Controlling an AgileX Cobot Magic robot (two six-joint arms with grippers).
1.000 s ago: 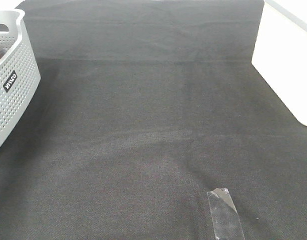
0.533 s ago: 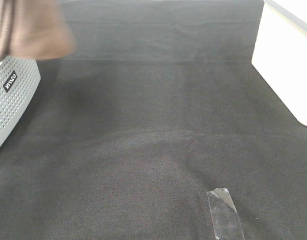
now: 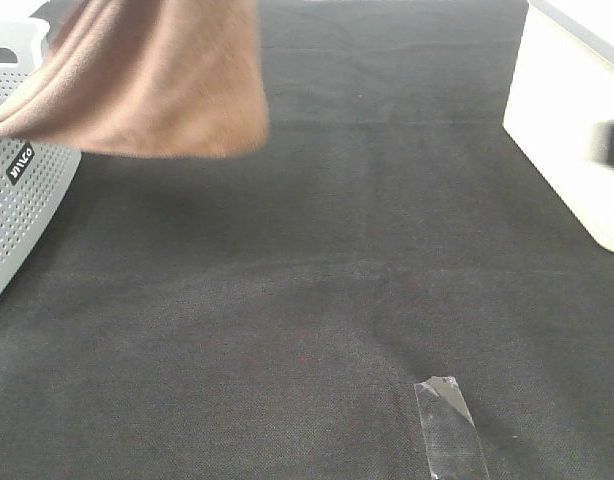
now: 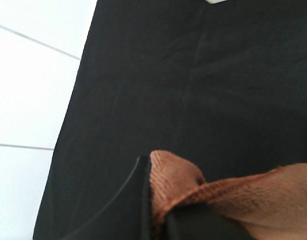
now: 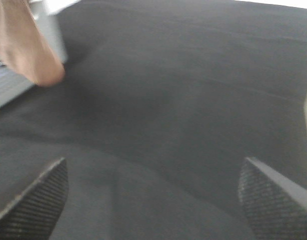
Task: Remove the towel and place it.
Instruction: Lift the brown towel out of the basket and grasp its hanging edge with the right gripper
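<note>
Hanging in the air over the white perforated basket (image 3: 22, 190) at the far left of the black desk (image 3: 317, 280), the brown towel (image 3: 152, 80) is pinched in the left end effector (image 4: 161, 215). The right end effector (image 5: 153, 200) holds nothing, its fingers wide apart.

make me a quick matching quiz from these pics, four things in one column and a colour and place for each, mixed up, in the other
Column one:
1. towel
2. basket
3. tape strip
4. table cloth

Column two:
a. clear, stuck flat near the front edge
b. brown, hanging in the air at the far left
c. black, spread over the whole work surface
d. white and perforated, at the left edge

Pairs: 1-b, 2-d, 3-a, 4-c
</note>
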